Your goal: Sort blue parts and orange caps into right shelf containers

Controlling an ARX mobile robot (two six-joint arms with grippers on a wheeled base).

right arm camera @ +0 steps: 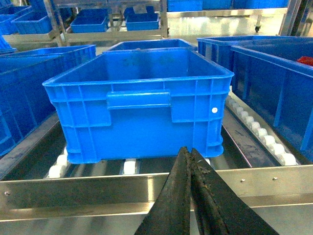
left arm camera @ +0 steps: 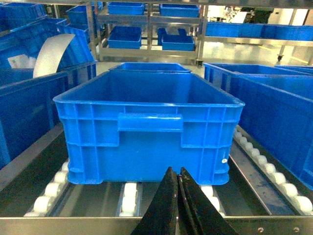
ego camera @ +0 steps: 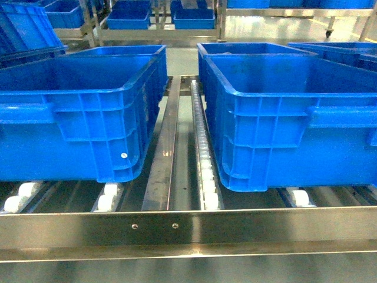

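We found both pincers, the left gripper (left arm camera: 179, 205) and the right gripper (right arm camera: 191, 196), closed and empty. Each faced a crate (left arm camera: 146, 132) (right arm camera: 139, 115) dead ahead, beyond the front rail (right arm camera: 98, 188), long axis running away; no blue part showed, only something red in a crate at the right edge of the right wrist view.

We saw bright, even overhead light in all three views. Glare washed out the floor (ego camera: 277, 26) at the back, and the steel front rail (ego camera: 188, 227) shone with soft reflections. Shadows under the crates (ego camera: 76, 112) were faint. The head view looked slightly soft; both grippers (left arm camera: 178, 196) (right arm camera: 190, 196) were dark and blurred up close.
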